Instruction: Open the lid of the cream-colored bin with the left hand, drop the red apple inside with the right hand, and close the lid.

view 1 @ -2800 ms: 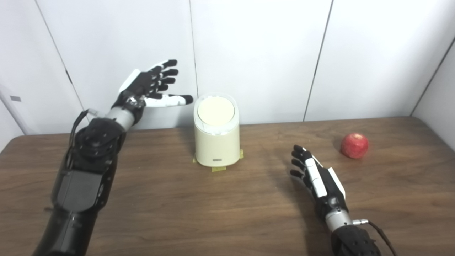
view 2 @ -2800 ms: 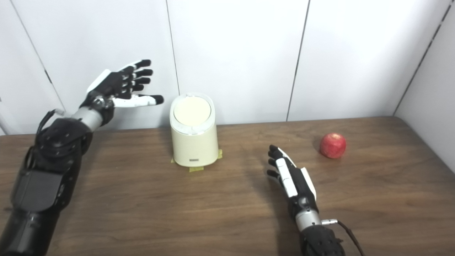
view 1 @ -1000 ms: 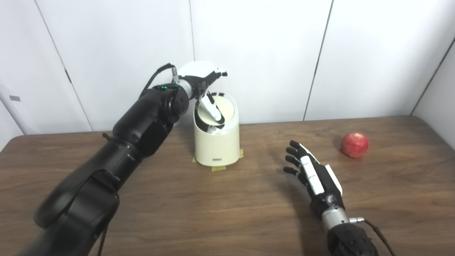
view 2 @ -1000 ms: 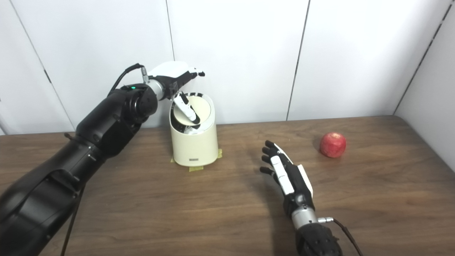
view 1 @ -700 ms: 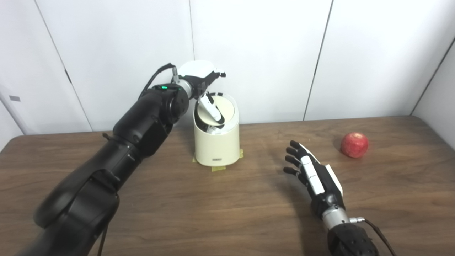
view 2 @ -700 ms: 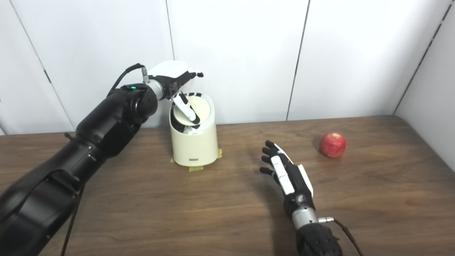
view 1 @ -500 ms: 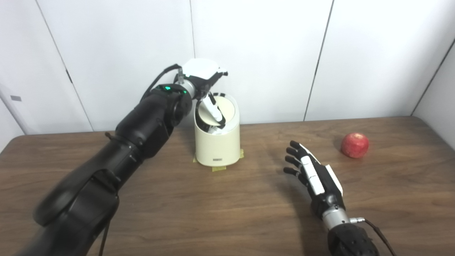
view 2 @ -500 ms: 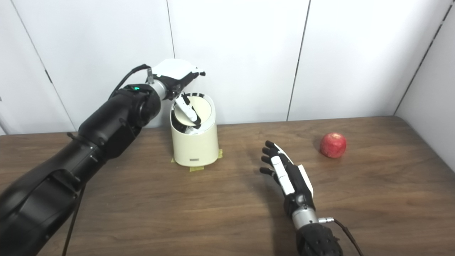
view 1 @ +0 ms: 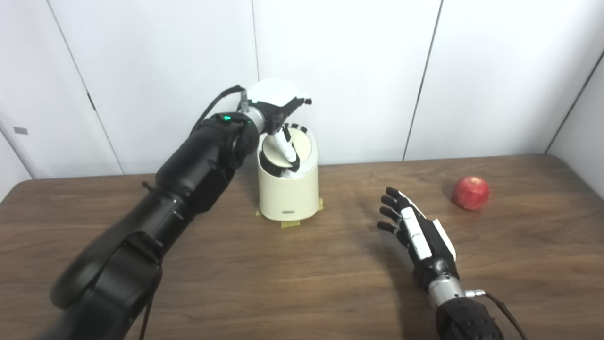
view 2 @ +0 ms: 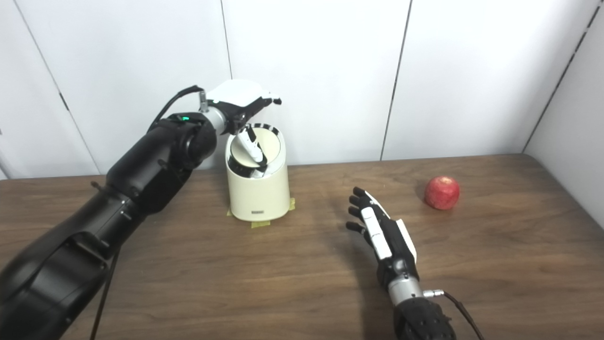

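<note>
- Left hand (view 1: 276, 101) has swung from raised at far left onto the cream-coloured cylindrical bin (view 1: 288, 189); thumb presses its round lid (view 1: 283, 150) tilted inward.
- Right hand (view 1: 417, 236): fingers spread, empty, over brown wooden bench (view 1: 283, 283).
- Red apple (view 1: 470, 192) rests far right on bench.

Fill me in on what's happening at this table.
The robot's left hand is over the cream-colored bin, with its thumb pressing the lid, which is tilted partly open. The right hand is open above the table, holding nothing. The red apple sits untouched on the table to the right, not yet picked up.
</note>
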Controlling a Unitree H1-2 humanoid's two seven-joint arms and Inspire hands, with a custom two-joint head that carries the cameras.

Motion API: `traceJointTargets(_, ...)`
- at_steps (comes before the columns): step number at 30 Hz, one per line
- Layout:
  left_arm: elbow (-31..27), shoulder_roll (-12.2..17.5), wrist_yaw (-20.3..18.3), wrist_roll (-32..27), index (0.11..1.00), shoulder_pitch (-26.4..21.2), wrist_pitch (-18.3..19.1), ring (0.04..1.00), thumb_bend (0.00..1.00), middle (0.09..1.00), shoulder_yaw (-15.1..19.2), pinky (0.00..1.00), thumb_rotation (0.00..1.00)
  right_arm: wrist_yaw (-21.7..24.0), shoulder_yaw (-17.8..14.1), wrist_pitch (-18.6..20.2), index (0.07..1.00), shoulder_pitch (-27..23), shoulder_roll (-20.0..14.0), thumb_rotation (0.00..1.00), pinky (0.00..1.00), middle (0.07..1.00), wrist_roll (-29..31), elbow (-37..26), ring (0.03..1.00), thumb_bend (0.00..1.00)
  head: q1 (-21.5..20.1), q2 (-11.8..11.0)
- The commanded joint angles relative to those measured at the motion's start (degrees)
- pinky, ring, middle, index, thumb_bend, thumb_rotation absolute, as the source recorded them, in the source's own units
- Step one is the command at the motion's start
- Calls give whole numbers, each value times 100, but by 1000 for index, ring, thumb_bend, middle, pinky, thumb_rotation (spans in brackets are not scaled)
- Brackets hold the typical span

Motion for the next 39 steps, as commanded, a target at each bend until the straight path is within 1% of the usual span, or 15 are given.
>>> traceJointTargets(1, -337, 133, -181, -581, 920, -293, 189, 968, 938, 980, 558, 926, 67, 3, -3, -113, 884, -169, 2, 888, 769, 881, 6, -158, 869, 546, -11, 2)
traceJointTargets(4, -646, 225, -379, -1361, 891, -226, 534, 926, 866, 937, 1314, 853, 7, -16, -7, -103, 882, -182, 20, 890, 769, 879, 6, -149, 869, 553, -11, -11)
traceJointTargets(6, -840, 274, -369, -1645, 876, -155, 735, 891, 842, 908, 1658, 808, 1, -24, -11, -98, 879, -188, 31, 889, 766, 878, 12, -144, 868, 556, -18, -14)
traceJointTargets(8, -1117, 259, -133, -2034, 850, 44, 884, 848, 799, 861, 2149, 816, 0, -10, -19, -125, 881, -189, 21, 891, 772, 881, 32, -126, 872, 553, -13, -25)
traceJointTargets(10, -1421, 162, 126, -2392, 832, 333, 1047, 832, 704, 836, 2632, 773, 39, 0, -18, -140, 884, -190, -4, 896, 777, 886, 21, -114, 878, 559, 8, -28)
traceJointTargets(12, -1595, 100, 307, -2585, 832, 586, 1091, 831, 630, 839, 2843, 752, 90, 16, -20, -141, 886, -188, -20, 902, 784, 889, 30, -113, 882, 563, 7, -37)
traceJointTargets(13, -1661, 85, 421, -2662, 821, 759, 1015, 808, 553, 829, 2909, 746, 153, 26, -26, -133, 890, -186, -23, 903, 790, 893, 50, -119, 884, 560, 2, -48)
traceJointTargets(14, -1704, 82, 510, -2723, 814, 875, 958, 797, 478, 823, 2938, 748, 260, 32, -30, -128, 893, -184, -26, 903, 795, 897, 64, -123, 888, 557, -2, -50)
traceJointTargets(17, -1833, -25, 766, -3126, 812, 1255, 820, 795, 408, 814, 3196, 760, 381, 29, -45, -101, 896, -184, -24, 901, 803, 900, 92, -136, 891, 558, -7, -48)
traceJointTargets(19, -2024, -98, 866, -3362, 827, 1560, 851, 801, 355, 816, 3335, 768, 402, 29, -59, -96, 897, -186, -24, 901, 801, 901, 112, -137, 890, 554, 0, -22)
traceJointTargets(21, -2249, -132, 932, -3478, 830, 1873, 981, 808, 319, 820, 3388, 770, 328, 23, -72, -99, 894, -192, -32, 899, 802, 898, 113, -117, 890, 559, -17, -14)
traceJointTargets(25, -2569, -183, 1049, -3781, 835, 2441, 979, 814, 312, 825, 3531, 782, 192, 46, -75, -90, 901, -192, -53, 906, 810, 904, 146, -138, 894, 559, -32, -6)
traceJointTargets(27, -2750, -187, 1113, -3880, 847, 2763, 869, 830, 321, 838, 3578, 806, 242, 28, -87, -74, 901, -195, -51, 906, 808, 903, 162, -156, 893, 552, -36, 1)
traceJointTargets(33, -3028, -114, 1222, -3933, 891, 3478, 463, 851, 351, 870, 3469, 809, 491, -35, -118, -110, 887, -196, -36, 890, 796, 891, 121, -175, 883, 549, -73, 18)
traceJointTargets(39, -2879, -179, 1603, -3747, 874, 4046, -299, 842, 348, 869, 3390, 819, 559, -133, -123, -84, 883, -187, -11, 892, 795, 888, 44, -260, 879, 548, -136, 54)
